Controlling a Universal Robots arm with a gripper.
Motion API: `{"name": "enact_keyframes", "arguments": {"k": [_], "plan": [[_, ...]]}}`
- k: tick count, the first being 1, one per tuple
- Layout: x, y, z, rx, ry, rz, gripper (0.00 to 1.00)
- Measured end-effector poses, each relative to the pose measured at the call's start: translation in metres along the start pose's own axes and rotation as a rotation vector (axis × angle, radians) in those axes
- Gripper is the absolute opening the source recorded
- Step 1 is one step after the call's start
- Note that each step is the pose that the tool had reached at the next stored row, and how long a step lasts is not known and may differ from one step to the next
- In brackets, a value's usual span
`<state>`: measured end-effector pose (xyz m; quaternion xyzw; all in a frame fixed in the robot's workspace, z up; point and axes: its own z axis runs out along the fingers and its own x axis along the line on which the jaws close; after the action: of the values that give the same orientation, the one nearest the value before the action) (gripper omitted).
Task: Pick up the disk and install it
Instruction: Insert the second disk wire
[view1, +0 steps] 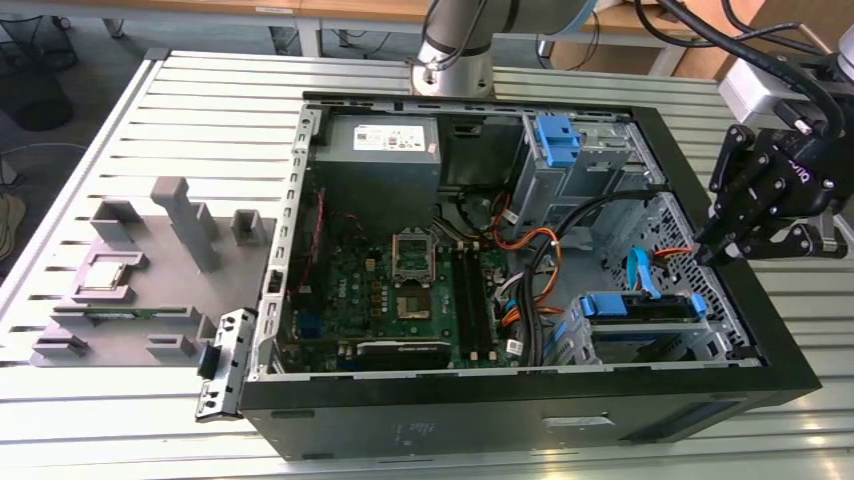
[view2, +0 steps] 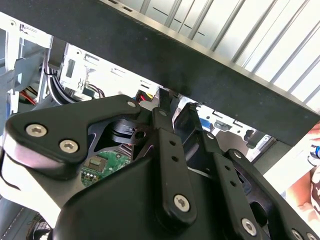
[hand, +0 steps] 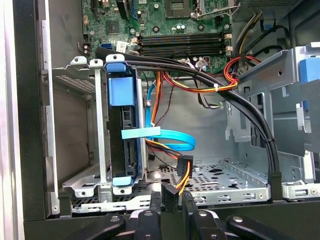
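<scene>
In the exterior view, an open black computer tower case (view1: 787, 375) lies across the frame's centre. The black hard disk in its bright blue carrier (view1: 645, 312) sits in a metal drive cage (view1: 577, 338) at the case's lower right, its long axis running across the frame. The black gripper (view1: 711, 250) hangs at the right edge, above the case wall.

In the second wrist view, the fingers (view2: 162, 107) stand nearly together before the black wall.

In the first wrist view, the disk (hand: 122, 132) stands on edge, left of centre, long axis vertical in the frame, blue tab uppermost, in the cage (hand: 100, 145). The fingertips (hand: 155, 200) at the bottom edge stand close together with a black cable connector between them.
</scene>
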<state>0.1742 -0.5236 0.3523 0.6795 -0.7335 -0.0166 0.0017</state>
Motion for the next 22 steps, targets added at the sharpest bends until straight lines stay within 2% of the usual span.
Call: {"name": "enact_keyframes", "arguments": {"k": [4, 5, 6, 7, 11, 16, 22], "plan": [[0.0000, 0.0000, 0.0000, 0.0000, 0.0003, 0.000, 0.30], [0.0000, 0.0000, -0.0001, 0.0000, 0.0005, 0.000, 0.23], [0.0000, 0.0000, -0.0001, 0.0000, 0.0005, 0.000, 0.23], [0.0000, 0.0000, -0.0001, 0.0000, 0.0005, 0.000, 0.17], [-0.0001, 0.0000, -0.0005, 0.0001, 0.0006, 0.000, 0.17], [-0.0001, 0.0003, -0.0059, 0.0005, 0.0005, 0.000, 0.17], [-0.0001, 0.0006, -0.0060, 0.0009, 0.0006, 0.000, 0.17]]}}
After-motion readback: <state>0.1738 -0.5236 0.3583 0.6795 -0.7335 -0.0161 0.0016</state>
